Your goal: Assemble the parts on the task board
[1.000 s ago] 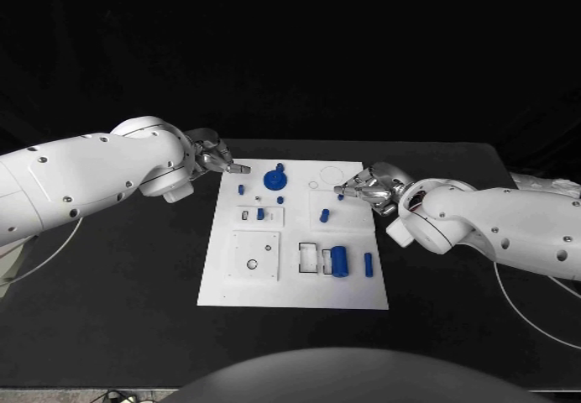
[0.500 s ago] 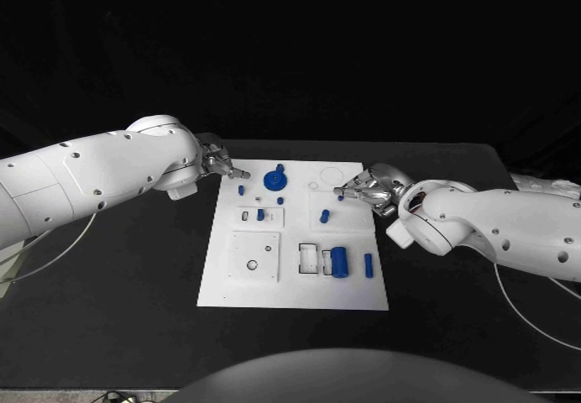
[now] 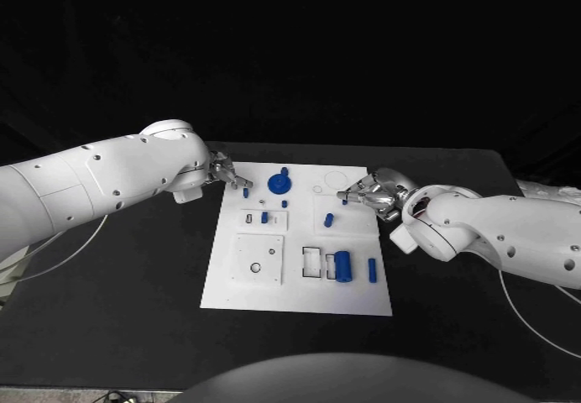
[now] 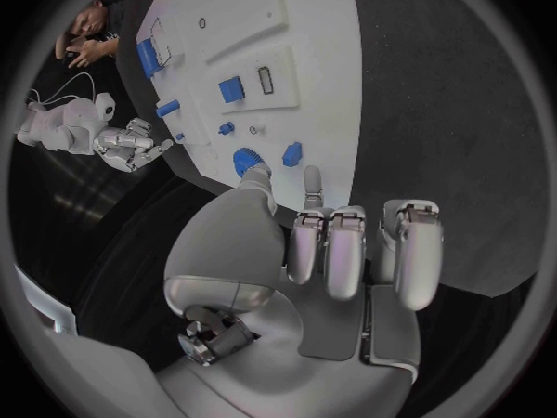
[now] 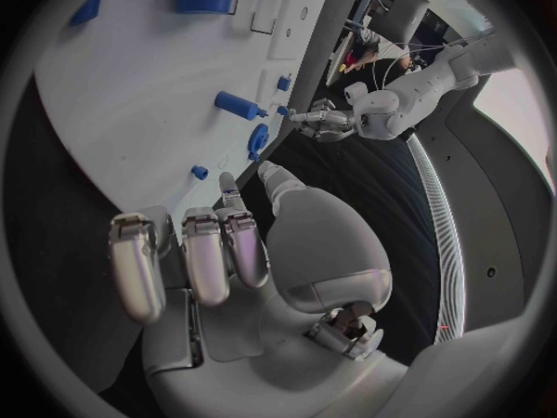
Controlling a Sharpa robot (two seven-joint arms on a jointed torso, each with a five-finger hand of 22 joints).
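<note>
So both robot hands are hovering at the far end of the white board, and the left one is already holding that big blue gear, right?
Not quite. The left robot hand holds nothing; the left wrist view shows its fingers empty, and the blue gear sits on the white board. The head view shows the same. The rest stands: both it and the right robot hand are at the board's far end.

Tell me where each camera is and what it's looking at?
Head view: on the robot's head, looking down at the white task board; both white arms show.
Left wrist view: behind the left hand, facing the board's edge.
Right wrist view: behind the right hand, facing the board.
All share the round blue gear-like part.
</note>
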